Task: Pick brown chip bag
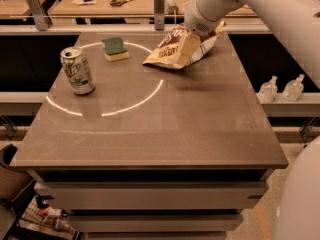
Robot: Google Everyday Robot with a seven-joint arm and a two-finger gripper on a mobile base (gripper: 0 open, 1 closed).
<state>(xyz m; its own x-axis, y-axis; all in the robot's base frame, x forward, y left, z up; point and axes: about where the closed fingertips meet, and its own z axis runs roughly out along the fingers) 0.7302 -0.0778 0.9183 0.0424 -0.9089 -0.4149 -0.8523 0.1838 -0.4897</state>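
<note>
The brown chip bag (167,52) lies wrinkled at the back of the table (150,129), right of centre, with white lettering facing up. My gripper (189,49) comes down from the upper right on a white arm (235,4) and is open above the bag's middle, with one cream-coloured part hanging above the foil. The bag's right end (210,40) sticks up behind the gripper. The bag rests on the table surface.
A green-and-white soda can (77,70) stands at the left. A green-and-yellow sponge (115,49) lies at the back left of the bag. A white circle of light shows on the tabletop. Two small bottles (282,89) stand on a ledge to the right.
</note>
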